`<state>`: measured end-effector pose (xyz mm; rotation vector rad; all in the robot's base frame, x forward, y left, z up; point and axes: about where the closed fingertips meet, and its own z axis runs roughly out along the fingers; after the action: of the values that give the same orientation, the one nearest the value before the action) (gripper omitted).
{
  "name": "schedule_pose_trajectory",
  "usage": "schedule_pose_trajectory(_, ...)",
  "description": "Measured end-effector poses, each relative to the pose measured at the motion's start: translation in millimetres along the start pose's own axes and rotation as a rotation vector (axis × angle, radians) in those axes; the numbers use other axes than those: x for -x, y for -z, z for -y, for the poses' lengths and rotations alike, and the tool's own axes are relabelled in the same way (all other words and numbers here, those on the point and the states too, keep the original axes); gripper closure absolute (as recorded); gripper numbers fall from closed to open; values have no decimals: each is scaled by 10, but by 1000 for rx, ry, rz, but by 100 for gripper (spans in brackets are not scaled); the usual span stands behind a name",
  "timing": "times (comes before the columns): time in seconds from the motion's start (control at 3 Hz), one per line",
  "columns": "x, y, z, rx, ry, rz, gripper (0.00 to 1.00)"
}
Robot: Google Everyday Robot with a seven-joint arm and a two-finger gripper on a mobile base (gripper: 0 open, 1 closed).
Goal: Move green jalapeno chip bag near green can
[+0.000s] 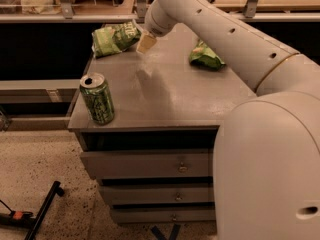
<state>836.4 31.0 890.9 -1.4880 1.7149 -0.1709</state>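
The green jalapeno chip bag (115, 38) lies crumpled at the back left of the grey cabinet top (165, 94), its white lettering slanted. The green can (97, 98) stands upright at the front left corner, its silver top showing. My gripper (146, 43) hangs low over the top just to the right of the chip bag, close to its right edge. It holds nothing that I can see. The can is well in front of the bag and the gripper.
A darker green bag (206, 56) lies at the back right, partly hidden behind my arm (225, 39). Drawers (150, 166) run below the top. A shelf (75, 11) stands behind the cabinet. A black bar (40, 209) lies on the speckled floor at the left.
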Motion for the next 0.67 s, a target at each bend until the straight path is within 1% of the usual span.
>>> schedule_pose_trajectory(0.33,-12,-113,4,-23,-33,2,29)
schedule_pose_trajectory(0.67,-3,-220,17,-32,-52,3,44)
